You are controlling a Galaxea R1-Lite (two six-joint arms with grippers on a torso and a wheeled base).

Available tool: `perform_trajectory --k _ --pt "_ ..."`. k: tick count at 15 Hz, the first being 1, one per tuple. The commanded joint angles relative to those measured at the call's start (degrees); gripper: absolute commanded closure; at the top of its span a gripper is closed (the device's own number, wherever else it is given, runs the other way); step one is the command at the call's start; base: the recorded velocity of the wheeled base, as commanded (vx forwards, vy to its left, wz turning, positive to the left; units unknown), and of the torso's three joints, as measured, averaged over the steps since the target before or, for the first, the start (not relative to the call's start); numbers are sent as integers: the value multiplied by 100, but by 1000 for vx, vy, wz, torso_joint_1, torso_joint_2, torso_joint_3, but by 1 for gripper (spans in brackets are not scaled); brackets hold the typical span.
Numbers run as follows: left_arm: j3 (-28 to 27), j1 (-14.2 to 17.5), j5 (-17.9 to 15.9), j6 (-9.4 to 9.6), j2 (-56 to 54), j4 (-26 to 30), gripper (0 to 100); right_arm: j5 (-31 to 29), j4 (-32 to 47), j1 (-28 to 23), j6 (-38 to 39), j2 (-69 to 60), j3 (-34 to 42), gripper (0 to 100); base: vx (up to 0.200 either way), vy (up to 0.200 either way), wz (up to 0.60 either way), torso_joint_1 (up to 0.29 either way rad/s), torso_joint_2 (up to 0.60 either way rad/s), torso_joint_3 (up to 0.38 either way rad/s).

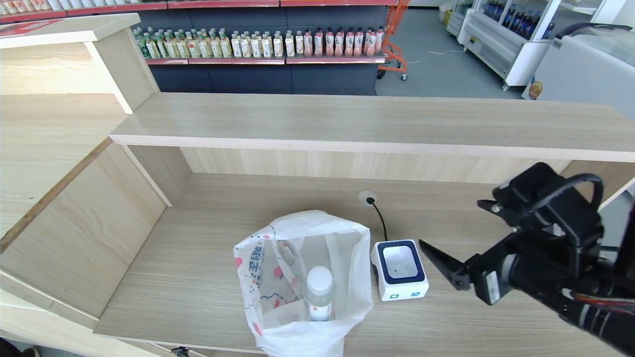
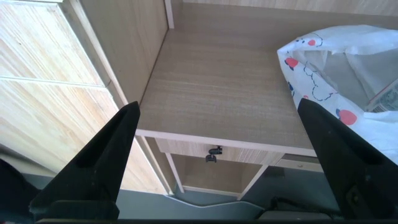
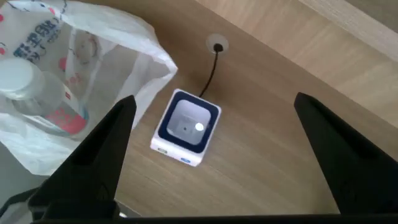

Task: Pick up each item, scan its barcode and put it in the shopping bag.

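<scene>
A white plastic shopping bag (image 1: 258,267) with red and blue print stands open at the counter's front edge. Upright inside it is a clear bottle (image 1: 320,292) with a white cap and a red-and-white label. Just right of the bag sits the white and navy barcode scanner (image 1: 399,270). My right gripper (image 1: 439,260) hangs open and empty above the counter, right of the scanner; its wrist view looks down on the scanner (image 3: 185,127), the bag (image 3: 124,37) and the bottle (image 3: 25,87). My left gripper (image 2: 219,107) is open and empty in front of the counter's left part, with the bag (image 2: 329,56) beside it.
The scanner's black cable (image 1: 379,215) runs back to a round hole in the wooden counter (image 1: 198,267). A raised ledge (image 1: 347,124) closes the back and a side panel (image 1: 99,233) the left. Behind are drink shelves (image 1: 258,44) and chest freezers (image 1: 580,64).
</scene>
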Motion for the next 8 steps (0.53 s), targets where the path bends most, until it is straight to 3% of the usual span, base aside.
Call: perform_trajectory --k 1,3,8 --pt "0 0 1 -3 -2 -1 0 -467 1621 -982 559 -2022 355 0 0 0 0 0 0 0" --pt "0 0 1 -3 -2 -1 0 -458 2025 -982 664 -2365 311 0 0 0 0 0 0 0" --pt "0 0 1 -3 -2 -1 0 -449 2078 -956 990 -2646 346 0 0 0 0 0 0 0"
